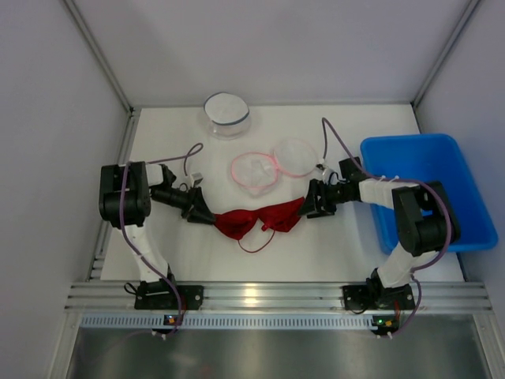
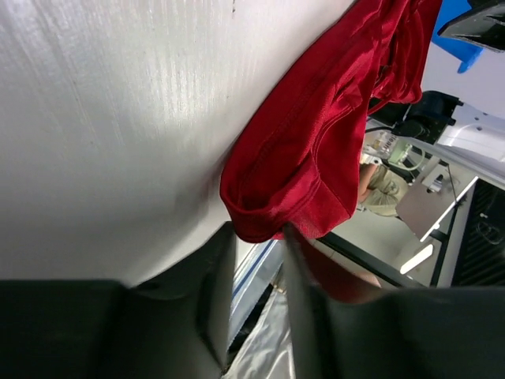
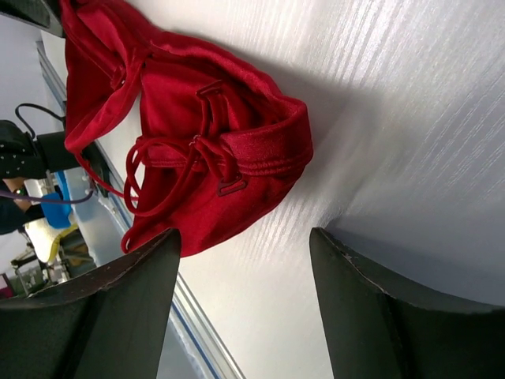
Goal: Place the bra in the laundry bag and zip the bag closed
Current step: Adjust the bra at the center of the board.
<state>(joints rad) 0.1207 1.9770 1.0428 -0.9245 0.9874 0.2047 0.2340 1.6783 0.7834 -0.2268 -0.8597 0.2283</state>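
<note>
Nearest, at 6 o'clock, the rail (image 1: 268, 294) carries both arm bases. Past it, the left gripper (image 1: 207, 216) reaches in from 9 o'clock and the right gripper (image 1: 309, 202) from 3 o'clock. They face each other across the red bra (image 1: 260, 219), which lies stretched out on the white table (image 1: 181, 260) near its centre, outside the bag.

The left fingers (image 2: 209, 292) stand narrowed with the bra's end at their tips; I cannot tell whether they pinch the cloth. The right fingers (image 3: 118, 316) are part open, their tips on either side of the bra's other end, where the straps bunch up.

At 3 o'clock a blue bin (image 1: 426, 189) sits at the table's edge. Just beyond the bra, toward 12 o'clock, the bag (image 1: 256, 170) lies unzipped, its two pink-rimmed mesh halves side by side. Farthest, at 12 o'clock, a round white pouch (image 1: 226, 114) rests by the back wall.
</note>
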